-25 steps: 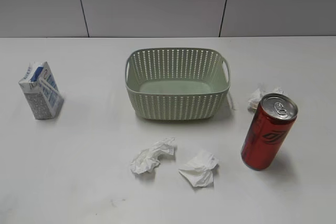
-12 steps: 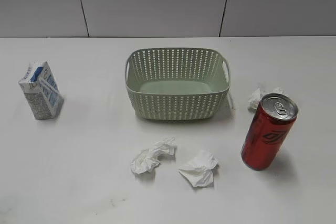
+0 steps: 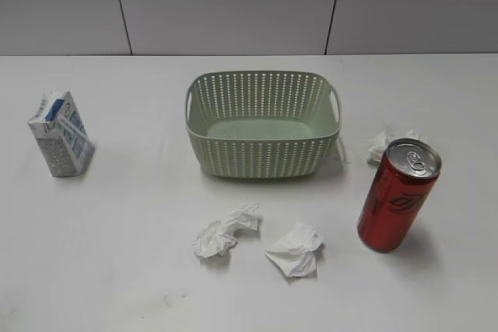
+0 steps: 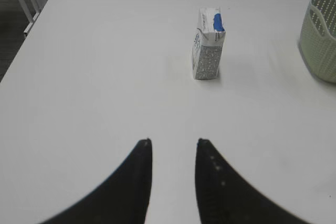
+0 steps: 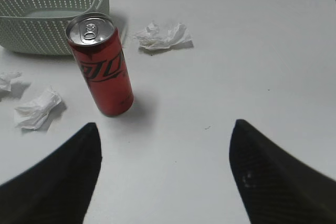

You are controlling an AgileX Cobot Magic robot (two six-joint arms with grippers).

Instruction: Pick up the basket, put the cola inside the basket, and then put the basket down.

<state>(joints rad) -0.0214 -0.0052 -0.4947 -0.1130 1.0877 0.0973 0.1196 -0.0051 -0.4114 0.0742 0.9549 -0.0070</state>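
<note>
- My left end effector (image 4: 172,142) hovers narrowly parted, empty, facing the carton (image 4: 208,44), basket (image 3: 263,124) off to its side.
- My right end effector (image 5: 165,129), spread wide and empty, suits the upright cola (image 5: 103,64) on the bench (image 3: 117,254).

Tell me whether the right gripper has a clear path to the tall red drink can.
Probably yes. The right gripper is open, and the tall red drink can stands upright ahead to its left on bare white table. The crumpled tissue lies beside the can, not between.
</note>
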